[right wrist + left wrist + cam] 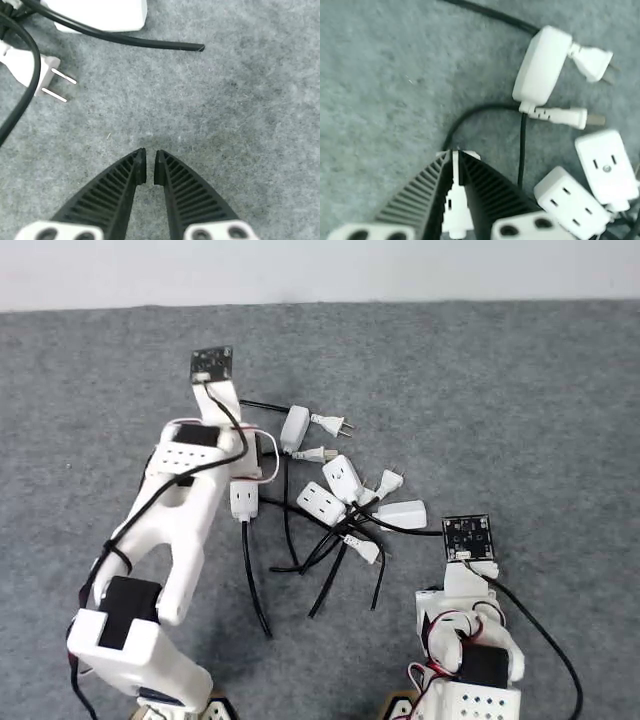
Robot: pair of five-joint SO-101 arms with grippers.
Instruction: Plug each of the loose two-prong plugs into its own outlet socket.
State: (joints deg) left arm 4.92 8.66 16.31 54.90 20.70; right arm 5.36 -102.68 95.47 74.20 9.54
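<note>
Grey carpet point(520, 390) all over the table, pale wall behind. Strewn at its middle, between the two arms: a loose tangle of cord sets point(330, 500).

Left gripper shut, nothing between its tips; below them, a white outlet socket on the carpet. Beyond those tips and apart from them, a white adapter block point(540, 67), with one two-prong plug point(592, 59) at one end and a second plug point(565, 116) touching the other. Near these, two outlet sockets point(607, 165) side by side, faces up.

Right gripper point(150, 167) low over bare carpet, drawn in to a mere slit, nothing inside. Near it, a loose plug point(42, 75) flat on its side, prongs toward open carpet, with a black cord point(125, 39) running just beyond.

Looked light, hard and smooth, these plugs, and likely to skate or twist under a careless pinch. Best taken across the flat cheeks of the body, behind the prongs, with the prongs left free. Expected some tug back from the stiff cords. Expected the sockets to slide under a push, so worth bracing with the other gripper.
</note>
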